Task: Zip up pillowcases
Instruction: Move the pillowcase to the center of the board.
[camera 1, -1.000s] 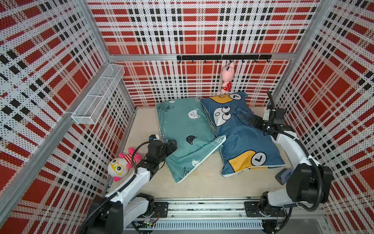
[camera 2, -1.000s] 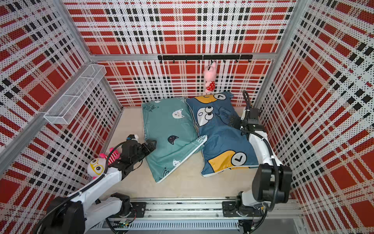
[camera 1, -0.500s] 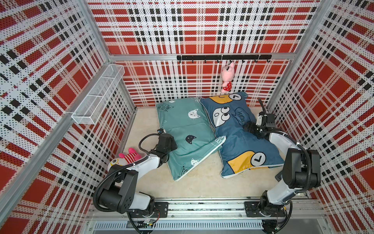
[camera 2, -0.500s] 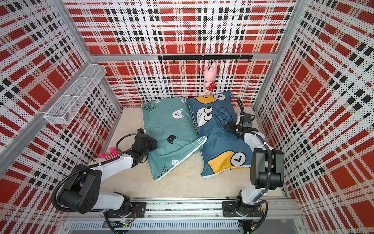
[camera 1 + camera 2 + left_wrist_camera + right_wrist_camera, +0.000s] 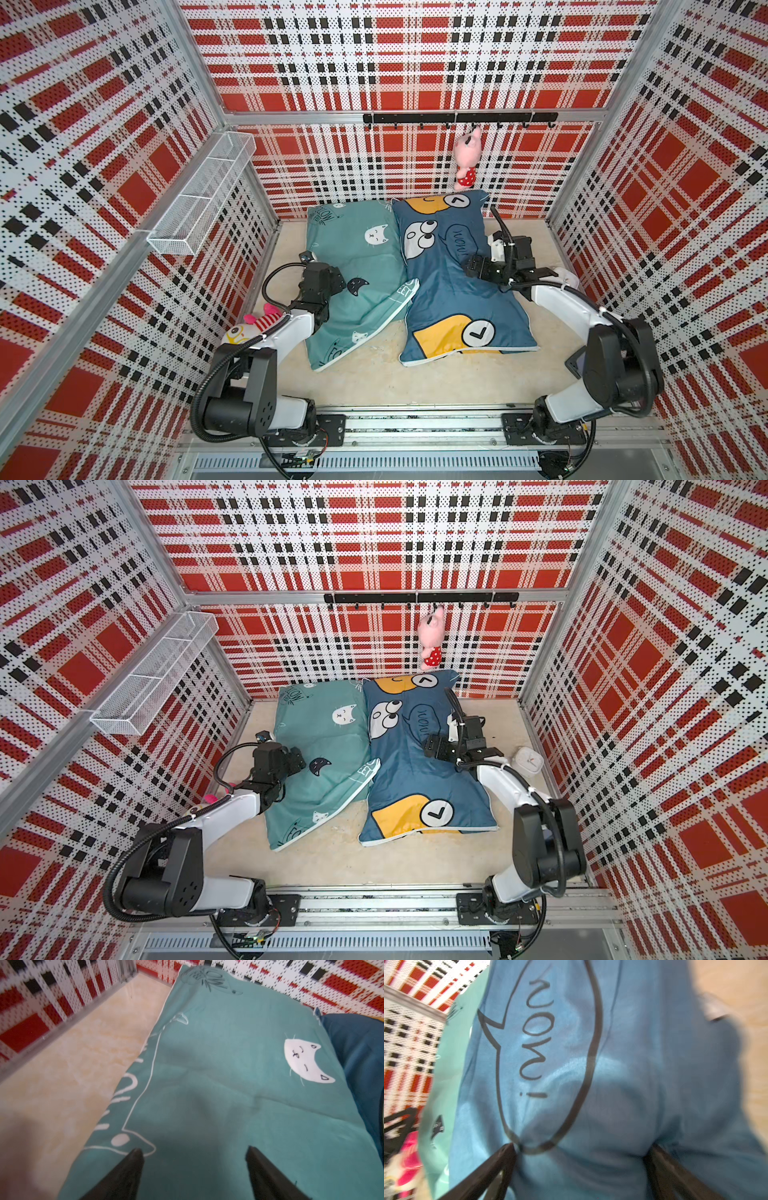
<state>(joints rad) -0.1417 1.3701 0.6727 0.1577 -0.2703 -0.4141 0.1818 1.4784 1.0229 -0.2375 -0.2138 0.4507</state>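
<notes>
Two pillowcases lay side by side on the beige floor (image 5: 374,382), touching along their inner edges. The teal pillowcase (image 5: 365,266) sat on the left, the blue pillowcase (image 5: 453,299) on the right, both reaching the far wall.

The left gripper (image 5: 194,1152) hung over the left part of the teal pillowcase with its jaws spread wide and nothing between them. The right gripper (image 5: 581,1150) sat over the right part of the blue one, near the speech bubble (image 5: 546,1053), jaws also spread; its tips seemed to press into the cloth, though blur made that uncertain.

A pink toy (image 5: 466,160) hung on the far wall.
</notes>
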